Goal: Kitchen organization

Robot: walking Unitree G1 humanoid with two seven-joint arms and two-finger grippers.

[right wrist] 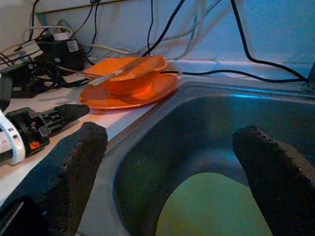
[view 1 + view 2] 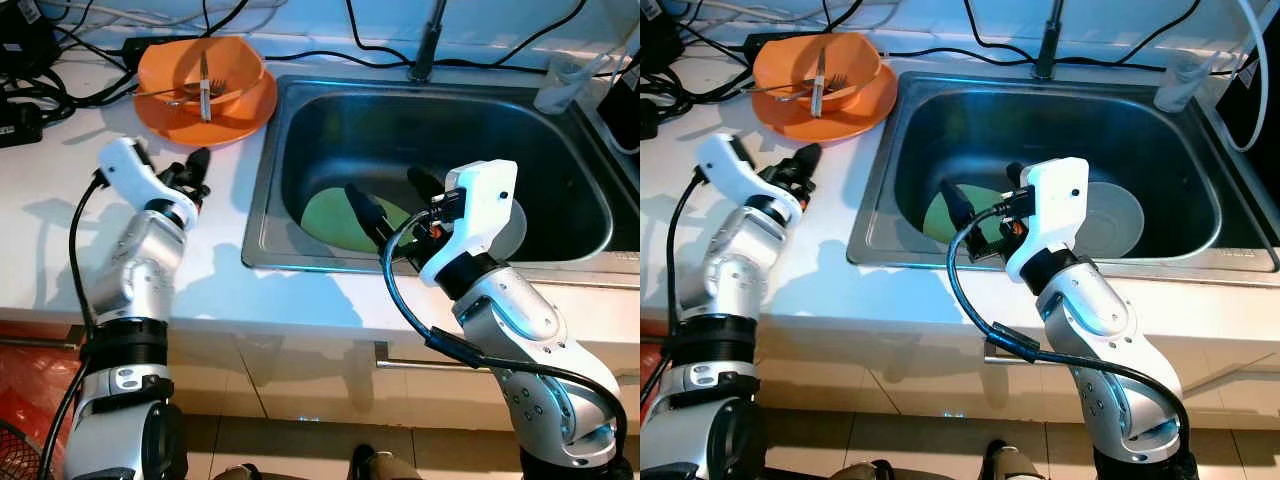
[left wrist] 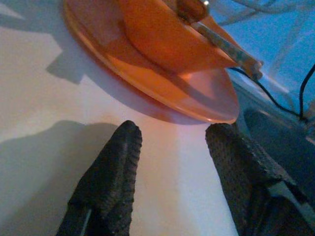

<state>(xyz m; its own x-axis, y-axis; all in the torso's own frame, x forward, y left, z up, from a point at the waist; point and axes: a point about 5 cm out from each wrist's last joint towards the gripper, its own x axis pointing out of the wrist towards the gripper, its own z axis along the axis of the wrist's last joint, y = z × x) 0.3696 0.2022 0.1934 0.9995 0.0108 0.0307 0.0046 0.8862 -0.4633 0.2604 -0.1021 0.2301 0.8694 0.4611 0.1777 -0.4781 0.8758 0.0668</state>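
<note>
Tools both gape, the right arm hiding much of the green plate.

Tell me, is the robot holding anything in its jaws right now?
No, nothing is held. The left gripper is open over the counter near the orange plate. The right gripper is open above the sink.

No readable text, labels, brands or numbers in any view. Small white tags on the black power adapters at the back of the white counter are too blurred to read
</note>
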